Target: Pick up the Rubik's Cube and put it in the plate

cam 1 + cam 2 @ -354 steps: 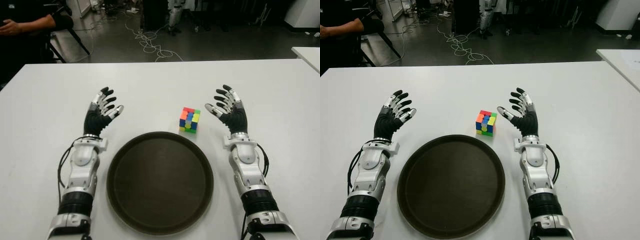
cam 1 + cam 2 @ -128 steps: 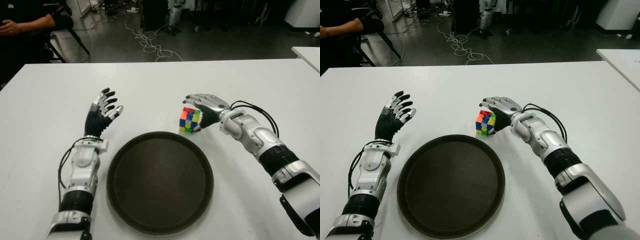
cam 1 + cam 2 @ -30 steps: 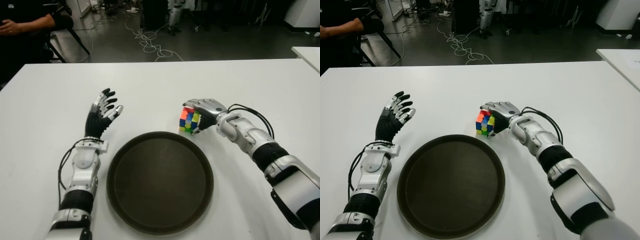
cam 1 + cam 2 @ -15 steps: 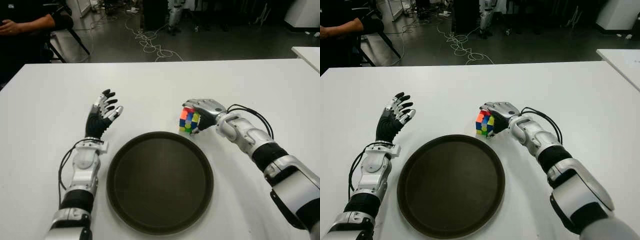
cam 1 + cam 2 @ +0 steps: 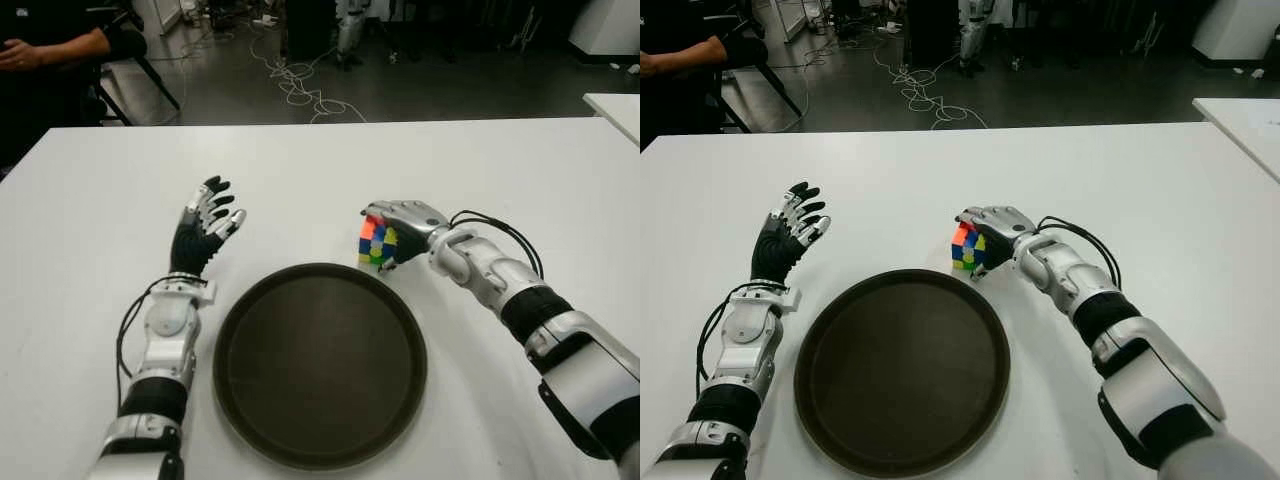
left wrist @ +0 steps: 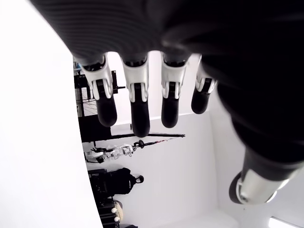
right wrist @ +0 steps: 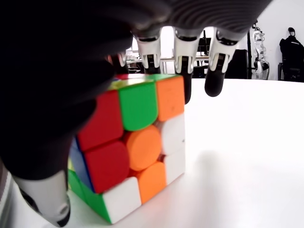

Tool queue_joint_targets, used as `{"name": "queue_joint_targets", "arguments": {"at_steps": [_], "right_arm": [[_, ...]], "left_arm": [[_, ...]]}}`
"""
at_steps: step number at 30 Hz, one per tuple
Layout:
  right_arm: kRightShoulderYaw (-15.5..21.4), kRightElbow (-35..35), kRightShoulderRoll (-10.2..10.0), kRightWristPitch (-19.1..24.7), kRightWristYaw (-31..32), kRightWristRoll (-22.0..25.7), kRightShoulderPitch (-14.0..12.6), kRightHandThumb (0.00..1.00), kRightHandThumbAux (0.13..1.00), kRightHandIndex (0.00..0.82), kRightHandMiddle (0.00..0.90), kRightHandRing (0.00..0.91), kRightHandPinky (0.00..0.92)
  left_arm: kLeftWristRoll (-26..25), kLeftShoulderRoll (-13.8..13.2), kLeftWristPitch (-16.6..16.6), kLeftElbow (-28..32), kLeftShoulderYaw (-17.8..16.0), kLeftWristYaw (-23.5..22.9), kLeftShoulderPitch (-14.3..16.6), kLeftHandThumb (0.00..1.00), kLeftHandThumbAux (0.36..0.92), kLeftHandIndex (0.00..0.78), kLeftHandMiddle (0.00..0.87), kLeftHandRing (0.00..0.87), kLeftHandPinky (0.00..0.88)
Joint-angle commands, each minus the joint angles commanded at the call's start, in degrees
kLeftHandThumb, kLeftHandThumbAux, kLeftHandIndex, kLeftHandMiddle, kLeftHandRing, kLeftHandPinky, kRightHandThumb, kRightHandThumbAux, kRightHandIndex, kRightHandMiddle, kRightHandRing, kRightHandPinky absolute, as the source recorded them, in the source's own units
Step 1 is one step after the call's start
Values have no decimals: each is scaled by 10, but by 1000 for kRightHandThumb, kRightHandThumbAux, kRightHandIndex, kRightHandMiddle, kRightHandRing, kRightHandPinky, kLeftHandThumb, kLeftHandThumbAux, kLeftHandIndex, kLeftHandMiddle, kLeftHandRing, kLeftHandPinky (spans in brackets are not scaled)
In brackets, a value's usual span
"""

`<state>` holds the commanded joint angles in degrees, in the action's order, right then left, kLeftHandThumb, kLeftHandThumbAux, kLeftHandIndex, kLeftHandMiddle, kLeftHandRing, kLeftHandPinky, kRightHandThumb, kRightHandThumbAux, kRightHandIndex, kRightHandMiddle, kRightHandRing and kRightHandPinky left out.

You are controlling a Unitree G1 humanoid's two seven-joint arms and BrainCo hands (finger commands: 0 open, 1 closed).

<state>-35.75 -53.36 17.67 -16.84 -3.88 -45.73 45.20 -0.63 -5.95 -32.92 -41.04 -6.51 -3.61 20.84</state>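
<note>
The Rubik's Cube (image 5: 371, 244) stands on the white table (image 5: 300, 170) just beyond the far right rim of the round dark plate (image 5: 320, 400). My right hand (image 5: 392, 236) covers the cube from the right. In the right wrist view its fingers (image 7: 182, 42) curl over the cube's (image 7: 133, 152) top and far edge, and the thumb (image 7: 45, 199) presses its near side. The cube's underside still meets the table. My left hand (image 5: 207, 220) is raised left of the plate, fingers spread and holding nothing.
A person's arm (image 5: 60, 48) and a chair show beyond the table's far left corner. Cables (image 5: 300, 85) lie on the dark floor behind. Another white table's corner (image 5: 615, 105) shows at the far right.
Within the last second my right hand has closed a little tighter on the cube and edged slightly left. The cube stays on the table; the left hand has not moved.
</note>
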Motion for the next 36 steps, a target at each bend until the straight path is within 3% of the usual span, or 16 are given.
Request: {"name": "queue_joint_targets", "arguments": {"at_steps": [13,36], "right_arm": [[-1,-5,-4,-3,-12,1,-1,0,754,85,153,202,235],[1,-4,-5,-4,-34,1,-4,0,750,83,147,199,239]], "left_arm": [[-6,2,4,3,-1,-3,-1,40,655,111,169,175,165],[0,3,-4,1,1,1,-1,28,660,120,179,181,165]]}}
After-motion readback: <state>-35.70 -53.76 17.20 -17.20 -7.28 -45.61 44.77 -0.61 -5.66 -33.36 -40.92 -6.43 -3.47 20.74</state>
